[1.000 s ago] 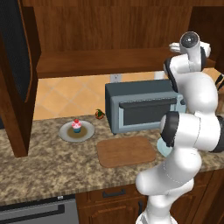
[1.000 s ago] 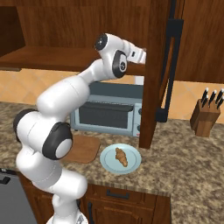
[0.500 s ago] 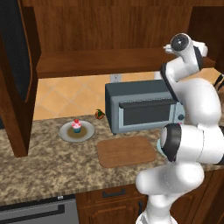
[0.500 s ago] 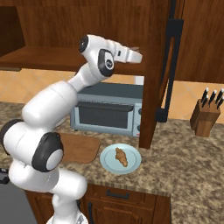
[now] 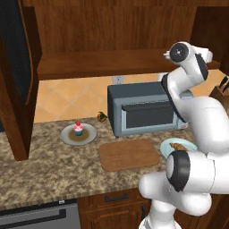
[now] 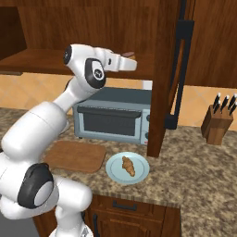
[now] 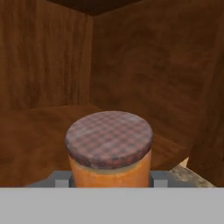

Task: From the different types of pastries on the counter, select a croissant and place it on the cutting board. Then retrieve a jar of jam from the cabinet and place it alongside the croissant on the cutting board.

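While arm swung left, tool (image 7: 109,181) apparently grips jam jar (image 7: 109,148), croissant (image 6: 128,166) unmoved

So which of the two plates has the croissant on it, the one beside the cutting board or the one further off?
The pale blue plate just right of the cutting board carries the croissant. The grey plate, left of the toaster oven, holds the pink-frosted cupcake.

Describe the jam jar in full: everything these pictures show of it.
The jar of jam is a squat orange cylinder capped by a round lid in a dull purplish-brown checked pattern. It is held upright in front of the dark wooden cabinet, with the gripper closed on its sides, one grey finger pressing each flank. Its base is hidden.
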